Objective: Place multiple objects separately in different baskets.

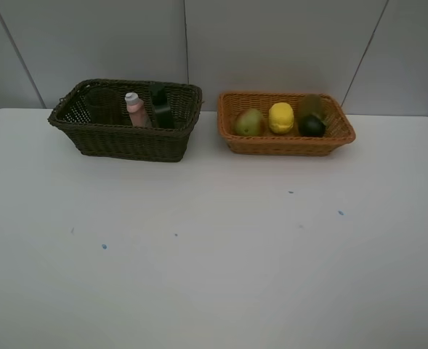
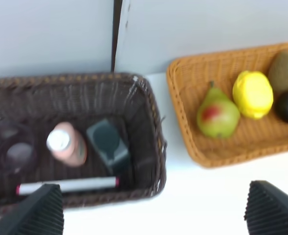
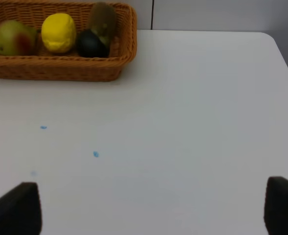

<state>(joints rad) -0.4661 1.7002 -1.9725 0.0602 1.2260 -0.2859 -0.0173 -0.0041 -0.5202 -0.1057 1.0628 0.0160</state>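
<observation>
From the high camera, no hand shows; the dark basket and the orange basket stand side by side on the white bench. At the left wrist, the left hand is spread and empty, high above the dark basket's pink bottle, dark green bottle, tinted cup and white marker. At the right wrist, the right hand is spread over bare bench, well apart from the orange basket's lemon, pear, mangosteen and kiwi.
</observation>
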